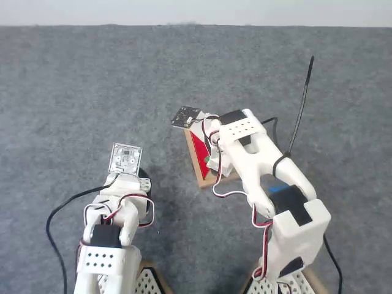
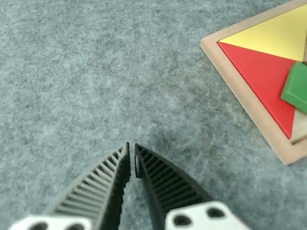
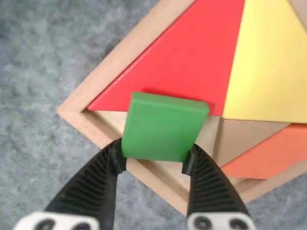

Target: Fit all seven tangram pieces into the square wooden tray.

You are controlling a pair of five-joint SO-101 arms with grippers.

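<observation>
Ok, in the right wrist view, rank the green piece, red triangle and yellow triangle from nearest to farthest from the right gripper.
1. The green piece: clamped in the right gripper.
2. The red triangle: in the tray, just beyond the green piece.
3. The yellow triangle: in the tray, past the red triangle.

high view overhead — wrist views close, downward, share tray (image 2: 247, 96)

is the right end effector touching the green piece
Touching. The right wrist view shows the right end effector clamped on the green piece, pressing its opposite sides with no gap.
</observation>
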